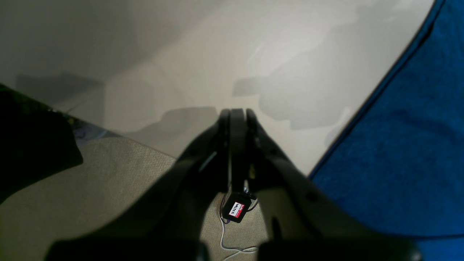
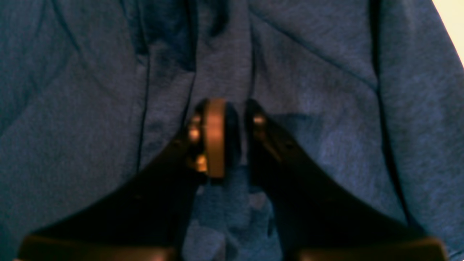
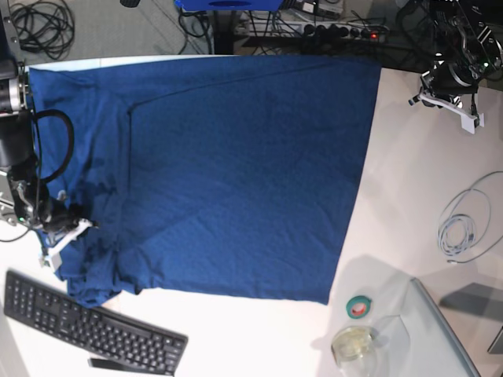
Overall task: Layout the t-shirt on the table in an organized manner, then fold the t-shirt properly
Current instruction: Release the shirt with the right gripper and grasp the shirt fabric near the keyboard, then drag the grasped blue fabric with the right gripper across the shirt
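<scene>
The dark blue t-shirt (image 3: 236, 165) lies spread across most of the white table (image 3: 409, 196), with its left edge bunched and creased. My right gripper (image 2: 232, 108) sits low on that bunched edge (image 3: 75, 228). Its jaws stand nearly together, with a ridge of cloth (image 2: 224, 65) running in between them. My left gripper (image 1: 237, 112) is shut and holds nothing. It hangs above bare table near the far right corner (image 3: 452, 98). In the left wrist view the t-shirt's straight edge (image 1: 398, 145) lies to its right, apart from it.
A black keyboard (image 3: 86, 326) lies at the front left, just below the t-shirt. A green tape roll (image 3: 360, 306), a clear cup (image 3: 354, 343), a coiled grey cable (image 3: 460, 228) and a clear panel (image 3: 440, 330) sit at the front right. Beyond the table's edge the left wrist view shows carpet (image 1: 90, 188).
</scene>
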`<state>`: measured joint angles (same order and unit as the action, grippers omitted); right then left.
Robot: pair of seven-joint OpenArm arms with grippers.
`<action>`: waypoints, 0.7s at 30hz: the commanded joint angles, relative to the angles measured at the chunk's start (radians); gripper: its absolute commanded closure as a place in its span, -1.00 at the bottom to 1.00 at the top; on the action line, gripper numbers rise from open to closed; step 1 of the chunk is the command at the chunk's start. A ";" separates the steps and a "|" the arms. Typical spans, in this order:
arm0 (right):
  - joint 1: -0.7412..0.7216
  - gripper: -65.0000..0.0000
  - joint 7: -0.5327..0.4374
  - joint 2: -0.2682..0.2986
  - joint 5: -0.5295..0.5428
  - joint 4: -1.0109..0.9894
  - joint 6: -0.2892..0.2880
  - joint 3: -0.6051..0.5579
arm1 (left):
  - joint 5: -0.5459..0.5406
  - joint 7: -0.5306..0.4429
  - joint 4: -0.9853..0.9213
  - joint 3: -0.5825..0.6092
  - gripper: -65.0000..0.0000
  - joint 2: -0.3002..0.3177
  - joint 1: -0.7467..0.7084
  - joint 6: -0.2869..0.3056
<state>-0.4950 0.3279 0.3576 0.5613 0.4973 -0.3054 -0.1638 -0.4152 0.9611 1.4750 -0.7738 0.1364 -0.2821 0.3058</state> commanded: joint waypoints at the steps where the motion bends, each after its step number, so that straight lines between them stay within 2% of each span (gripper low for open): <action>1: -0.029 0.77 -0.019 0.014 0.007 0.018 -0.005 0.004 | -0.004 -0.011 0.014 -0.006 1.00 0.016 0.002 0.000; 5: -0.029 0.80 -0.017 0.016 0.007 0.019 -0.005 0.004 | -0.004 -0.012 0.014 -0.006 1.00 0.016 0.002 0.000; 8: -0.024 0.99 -0.017 0.016 0.009 0.042 -0.005 0.007 | -0.004 -0.012 0.014 -0.006 1.00 0.016 0.002 0.000; 11: 0.017 1.00 -0.016 0.019 0.013 0.130 -0.005 0.007 | -0.004 -0.012 0.014 -0.006 1.00 0.016 0.002 0.000; 15: 0.045 1.00 0.076 0.019 0.013 0.235 -0.002 0.008 | -0.004 -0.012 0.014 -0.006 1.00 0.016 0.002 0.000; 21: 0.140 1.00 0.142 0.014 0.016 0.427 0.001 0.010 | -0.004 -0.012 0.014 -0.006 1.00 0.016 0.004 0.000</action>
<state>-0.3290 0.4953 0.3599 0.5678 0.9104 -0.3031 -0.1612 -0.4156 0.9607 1.4750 -0.7753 0.1368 -0.2802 0.3058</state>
